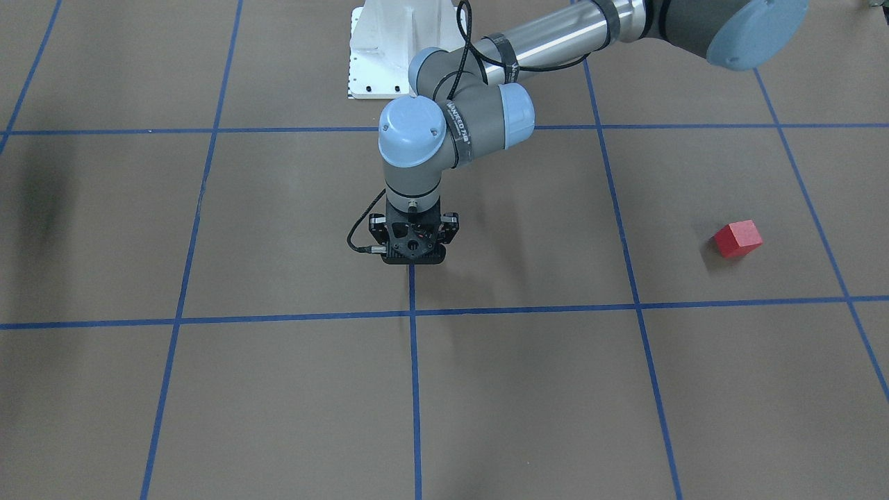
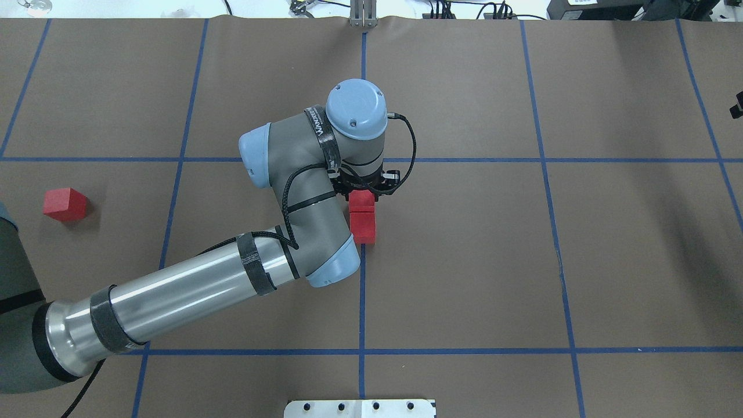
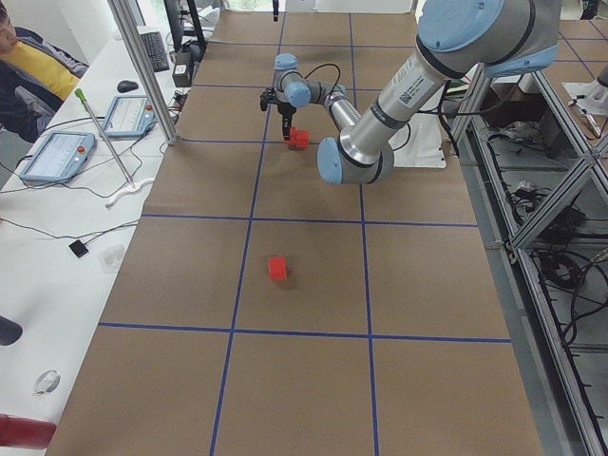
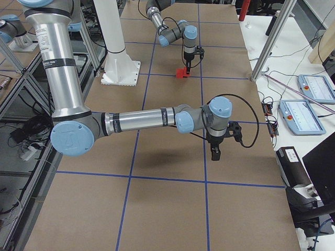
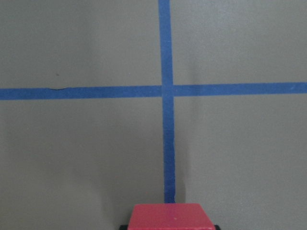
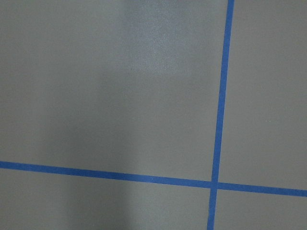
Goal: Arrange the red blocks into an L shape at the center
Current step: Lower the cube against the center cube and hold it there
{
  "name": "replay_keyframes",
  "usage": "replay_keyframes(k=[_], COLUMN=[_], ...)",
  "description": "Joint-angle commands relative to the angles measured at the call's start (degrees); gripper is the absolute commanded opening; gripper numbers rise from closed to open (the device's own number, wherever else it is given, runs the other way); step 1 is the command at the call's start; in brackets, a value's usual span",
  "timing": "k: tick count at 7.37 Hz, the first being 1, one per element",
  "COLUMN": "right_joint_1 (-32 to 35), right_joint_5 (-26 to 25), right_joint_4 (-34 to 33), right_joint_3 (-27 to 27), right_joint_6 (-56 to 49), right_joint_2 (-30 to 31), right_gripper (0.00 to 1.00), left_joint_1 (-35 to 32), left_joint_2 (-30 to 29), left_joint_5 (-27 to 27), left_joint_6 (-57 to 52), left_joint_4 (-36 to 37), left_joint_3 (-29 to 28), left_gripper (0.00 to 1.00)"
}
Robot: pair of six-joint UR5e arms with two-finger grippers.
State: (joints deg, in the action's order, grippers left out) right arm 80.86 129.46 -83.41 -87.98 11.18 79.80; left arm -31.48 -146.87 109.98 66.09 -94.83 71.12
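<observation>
1. Plainly, we see the left gripper (image 1: 414, 258) pointing straight down over the center (image 2: 362, 273) of the table (image 2: 464, 261). It is above the blue tape line (image 2: 363, 87) that runs away from the robot.
2. Our left wrist view shows the gripped block (image 5: 170, 216), red, at the bottom edge with a dark fingertip tight against each side. We therefore read the left gripper as clamped on it. We cannot tell whether this block rests on the table or hangs just above it.
3. From overhead, the gripped block peeks out from under the left arm (image 2: 302, 191). The second block (image 2: 363, 227) lies on the robot's side of it, and the two sit edge to edge in a short row along the tape line.
4. We find the lone block (image 2: 65, 204) well apart on the robot's left, in another grid square, turned askew to the grid.
5. Ahead of the gripped block, the wrist view shows a tape crossing (image 5: 165, 90).
6. We see the right gripper (image 4: 215, 153) best in the right side view, pointing down over the table near a tape line. We cannot tell whether it is parted or closed. Its wrist camera shows brown surface and crossing tape.
</observation>
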Motion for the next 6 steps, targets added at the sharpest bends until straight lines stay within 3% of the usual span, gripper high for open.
replay_keyframes(k=[1,6], right_joint_1=[0.00,0.00], right_joint_5=[0.00,0.00], right_joint_4=[0.00,0.00], right_joint_3=[0.00,-0.17], right_joint_6=[0.07,0.16], right_joint_2=[0.09,0.09], right_gripper=[1.00,1.00], left_joint_1=[0.45,1.16], left_joint_2=[0.18,0.27], left_joint_5=[-0.03,-1.26], left_joint_6=[0.35,0.35], left_joint_4=[0.00,-0.09], left_joint_3=[0.16,0.16], left_gripper=[0.00,0.03])
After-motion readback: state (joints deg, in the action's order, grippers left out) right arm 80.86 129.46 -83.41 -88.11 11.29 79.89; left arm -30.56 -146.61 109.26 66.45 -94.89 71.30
